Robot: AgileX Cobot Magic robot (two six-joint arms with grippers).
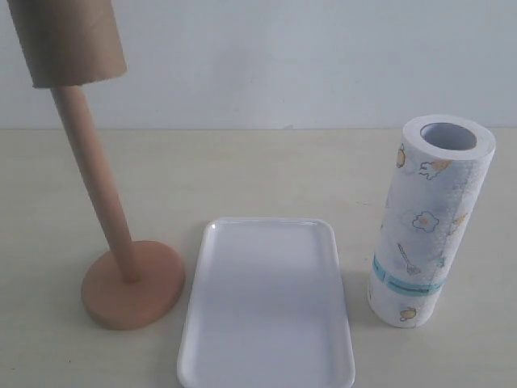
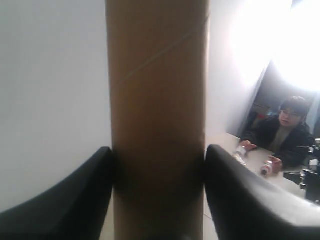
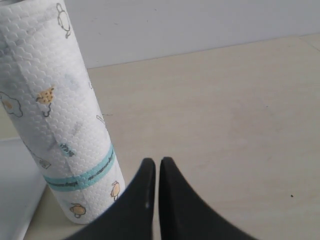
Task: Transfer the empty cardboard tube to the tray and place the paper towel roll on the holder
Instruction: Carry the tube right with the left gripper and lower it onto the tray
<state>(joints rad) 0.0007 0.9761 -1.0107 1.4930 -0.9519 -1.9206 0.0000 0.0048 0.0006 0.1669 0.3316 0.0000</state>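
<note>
The empty cardboard tube [image 1: 69, 40] hangs high at the top left of the exterior view, its lower end still around the top of the holder's rod [image 1: 90, 170]. In the left wrist view the tube [image 2: 157, 100] fills the middle, and my left gripper [image 2: 158, 152] is shut on it, a black finger pressed on each side. The holder's disc base [image 1: 133, 284] rests on the table. The white tray [image 1: 266, 311] lies beside it. The paper towel roll [image 1: 428, 218] stands upright right of the tray. My right gripper [image 3: 158, 165] is shut on nothing, beside the roll [image 3: 55, 115]. Neither arm shows in the exterior view.
The beige table [image 1: 258, 170] runs back to a pale wall. In the left wrist view a seated person [image 2: 282, 130] shows at a far table in the background.
</note>
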